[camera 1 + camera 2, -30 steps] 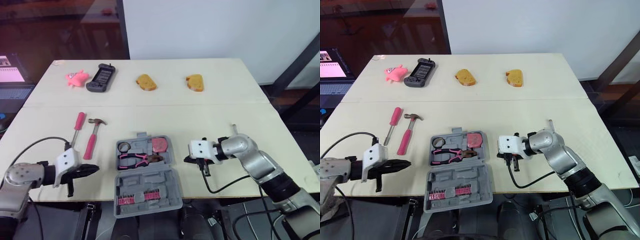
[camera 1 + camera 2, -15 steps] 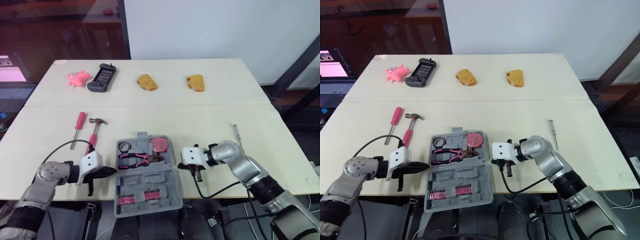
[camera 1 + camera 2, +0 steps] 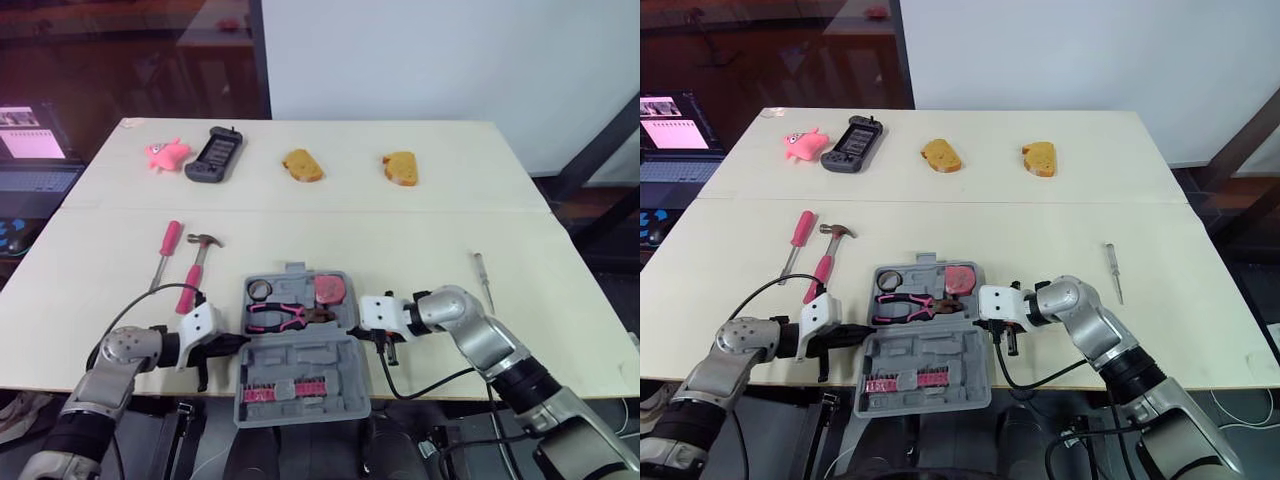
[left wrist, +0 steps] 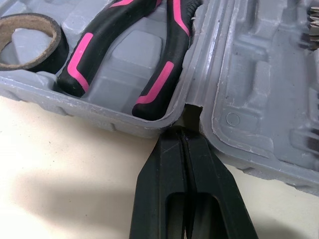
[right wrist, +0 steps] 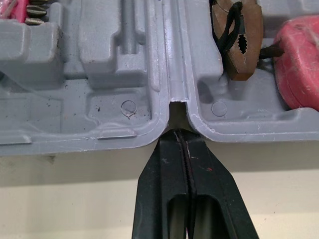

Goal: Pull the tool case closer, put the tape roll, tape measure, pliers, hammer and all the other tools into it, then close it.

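I have the grey moulded-plastic tool case lying open at the near edge of the table. My left gripper and right gripper have their flat black fingers pressed together on nothing, tips at the case's hinge notches at 9 and 3 o'clock. Inside lie pink-and-black pliers and a cardboard-cored tape roll. The pink-handled hammer lies at the case's 10 o'clock.

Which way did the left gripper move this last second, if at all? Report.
Yes. The left gripper moved toward the robot's right, from clear of the tool case to its left edge at the hinge.
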